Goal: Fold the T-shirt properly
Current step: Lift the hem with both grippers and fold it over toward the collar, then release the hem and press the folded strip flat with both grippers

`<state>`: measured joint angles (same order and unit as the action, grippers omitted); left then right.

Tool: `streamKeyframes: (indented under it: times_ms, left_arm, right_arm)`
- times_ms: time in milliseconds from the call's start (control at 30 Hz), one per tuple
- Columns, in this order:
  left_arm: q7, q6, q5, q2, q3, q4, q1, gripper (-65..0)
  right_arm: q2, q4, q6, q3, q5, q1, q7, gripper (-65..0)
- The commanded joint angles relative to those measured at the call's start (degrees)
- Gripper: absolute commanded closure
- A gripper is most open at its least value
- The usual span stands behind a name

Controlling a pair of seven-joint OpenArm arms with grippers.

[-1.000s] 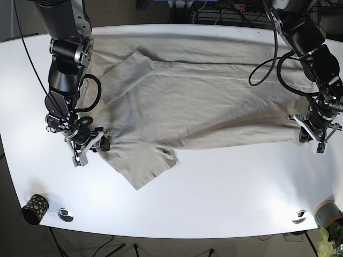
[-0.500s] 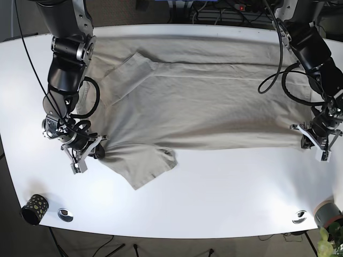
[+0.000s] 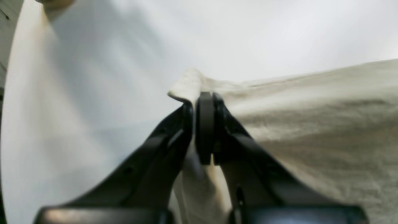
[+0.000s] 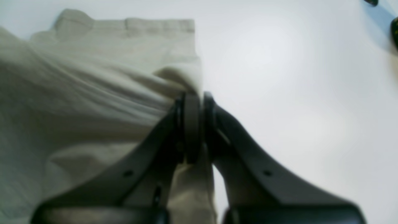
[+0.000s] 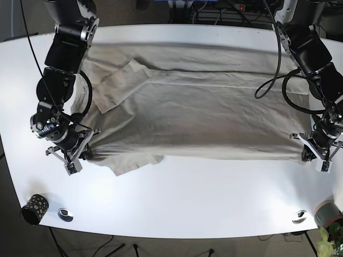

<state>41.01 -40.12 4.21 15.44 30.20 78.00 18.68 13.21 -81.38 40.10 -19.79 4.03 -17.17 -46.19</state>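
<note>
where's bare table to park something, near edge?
Free: the white table strip between the beige T-shirt hem and the near edge. Crowded corners: speckled black cup and metal disc; another disc opposite.

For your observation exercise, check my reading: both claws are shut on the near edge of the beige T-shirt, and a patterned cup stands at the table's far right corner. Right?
Not quite. The patterned cup stands at the near left corner, as the base view shows. The left claw and right claw are indeed shut on the near edge of the T-shirt.
</note>
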Motion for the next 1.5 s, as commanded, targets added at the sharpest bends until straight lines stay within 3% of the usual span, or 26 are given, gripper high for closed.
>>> streamKeyframes:
  times_ms: [0, 400, 533, 867, 1333, 1367, 1467]
  left_arm:
    - [-1.1, 0.1, 0.7, 1.0, 0.2, 2.0, 1.0, 0.0]
    - [-1.1, 0.1, 0.8, 0.9, 0.4, 8.6, -7.8, 0.0]
    - [-1.1, 0.1, 0.8, 0.9, 0.6, 11.1, -11.4, 0.0]
    - [-1.1, 0.1, 0.8, -0.3, 4.0, 15.8, -20.0, 0.0]
    - [-1.1, 0.1, 0.8, -0.4, 4.2, 15.9, -27.3, 0.0]
    - [-1.1, 0.1, 0.7, -0.4, 4.2, 15.9, -27.6, -0.3]
    - [-1.1, 0.1, 0.4, -0.4, 4.0, 15.8, -28.0, -1.3]
  right_arm:
    - [0.9, -6.0, -0.1, -0.3, 0.5, 0.4, -0.8, 0.0]
    - [-0.9, -27.5, -0.1, -0.4, 0.6, 14.0, -8.1, 0.0]
    - [-2.9, -31.5, -0.1, -0.8, 0.6, 18.4, -9.7, 0.0]
    - [-6.9, -32.4, -0.1, -5.6, 0.6, 25.7, -9.8, 0.0]
    - [-7.2, -32.2, -0.1, -6.8, 0.5, 30.4, -9.8, 0.0]
    - [-7.2, -32.2, -0.1, -6.8, 0.5, 30.7, -9.8, -1.9]
    - [-7.3, -32.1, -0.1, -7.2, 0.5, 31.3, -9.8, -16.5]
